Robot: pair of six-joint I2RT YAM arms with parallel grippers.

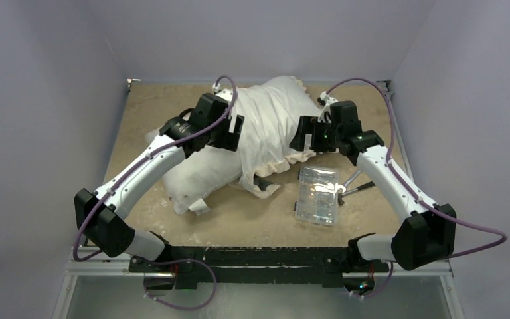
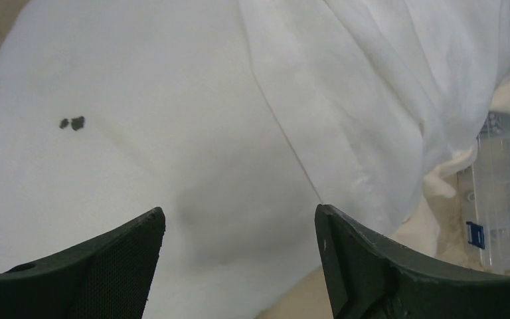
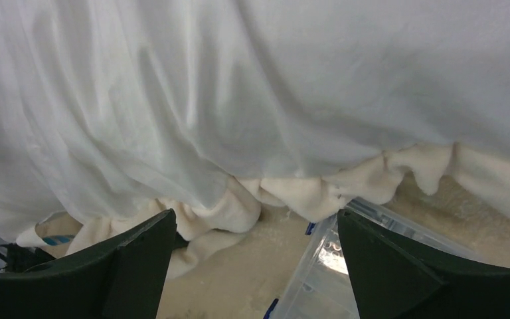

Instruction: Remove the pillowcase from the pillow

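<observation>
1. Left gripper (image 2: pixel 239 212): spread wide and clamped on nothing. Poised over the pillow (image 2: pixel 139 133), close to the line where the pillowcase (image 2: pixel 372 86) begins. Cannot tell whether touching the fabric or just above it.
2. Right gripper (image 3: pixel 256 214): likewise parted wide and empty. Facing the white side of the pillowcase, just short of the cream frill (image 3: pixel 305 193), with no contact to be seen.
3. Seen from overhead: one to each side of the bunched cover, the left at its left flank and the right at its right flank.
4. Pillowcase: heaped white side up toward the far middle of the table (image 1: pixel 153 106). Crumpled into a mound, with the frill along its near edge and a sliver of something dark underneath. Draped over the far right end of the pillow.
5. Pillow: sticking out toward the near left from under the cover. Plump and plain white, marked by two tiny dark specks (image 2: pixel 72 123).
6. Clear plastic box (image 1: pixel 317 195): flat on the table, just near-right of the frill. Divided into compartments, contents too small to make out.
7. Underneath it all: a worn tan tabletop. Around it: pale lilac-grey walls on three sides.
</observation>
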